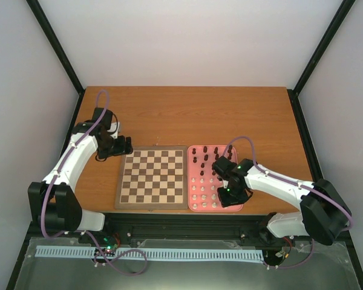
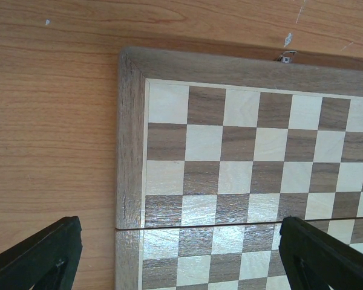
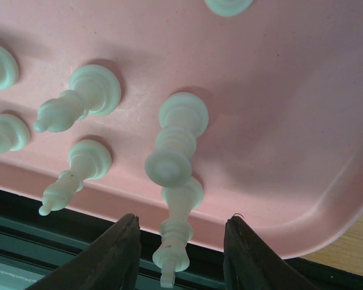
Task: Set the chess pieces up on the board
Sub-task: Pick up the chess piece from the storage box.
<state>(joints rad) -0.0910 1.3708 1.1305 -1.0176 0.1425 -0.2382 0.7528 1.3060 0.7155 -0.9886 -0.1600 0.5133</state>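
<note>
We hold our left arm (image 1: 69, 163) stretched far on the left, the left gripper (image 2: 181, 260) turned rightward, jaws spread wide. Our right arm (image 1: 278, 184) folds leftward, the right gripper (image 3: 180, 254) tipped downward, fingers (image 3: 118, 254) partly apart.

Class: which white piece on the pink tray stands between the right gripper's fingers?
The tall white piece at the pink tray's near rim: only it stands between the right gripper's fingers; the others stand outside.

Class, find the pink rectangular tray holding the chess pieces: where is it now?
In the top view, the pink rectangular tray lies right of centre on the wooden table, directly beside the right edge of the brown checked wooden chessboard.
</note>
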